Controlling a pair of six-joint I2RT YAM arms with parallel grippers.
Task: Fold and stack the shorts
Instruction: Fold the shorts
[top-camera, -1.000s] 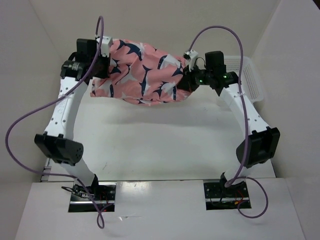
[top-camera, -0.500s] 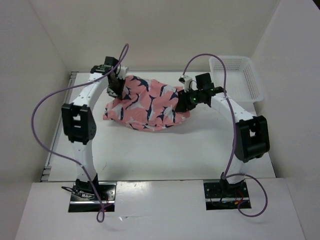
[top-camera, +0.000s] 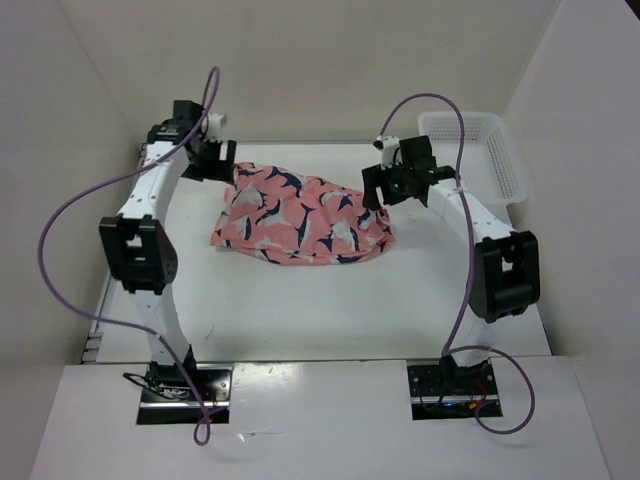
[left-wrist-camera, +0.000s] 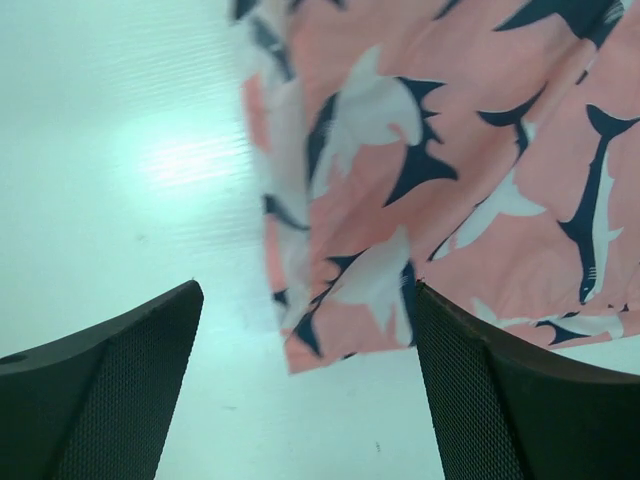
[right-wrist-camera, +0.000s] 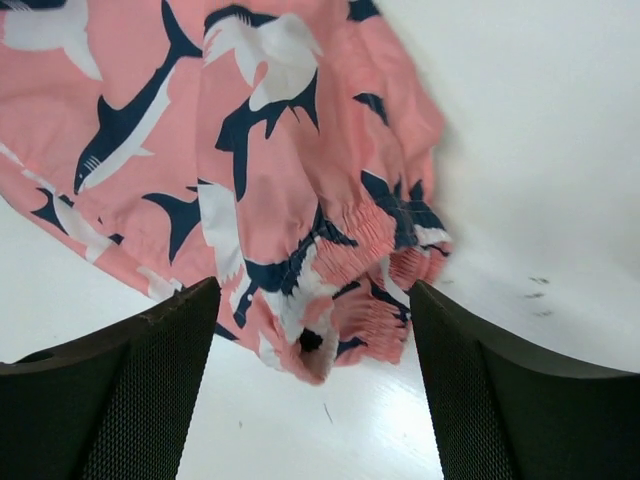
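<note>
The salmon-pink shorts (top-camera: 300, 215) with navy and white fish shapes lie spread in a loose heap at the middle back of the white table. My left gripper (top-camera: 215, 160) hovers at their far left corner, open, a fabric corner (left-wrist-camera: 340, 320) lying on the table between its fingers (left-wrist-camera: 120, 380). My right gripper (top-camera: 385, 185) hovers at their far right end, open, with the gathered waistband (right-wrist-camera: 370, 280) below and between its fingers (right-wrist-camera: 480, 400). Neither gripper holds the cloth.
A white mesh basket (top-camera: 495, 155) stands at the back right corner of the table. Side walls close in left and right. Bare table (top-camera: 320, 310) lies between the shorts and the arm bases.
Both grippers carried the hanging shorts down, then opened and let go. The shorts now rest on the table and both grippers have drawn back slightly outward.
</note>
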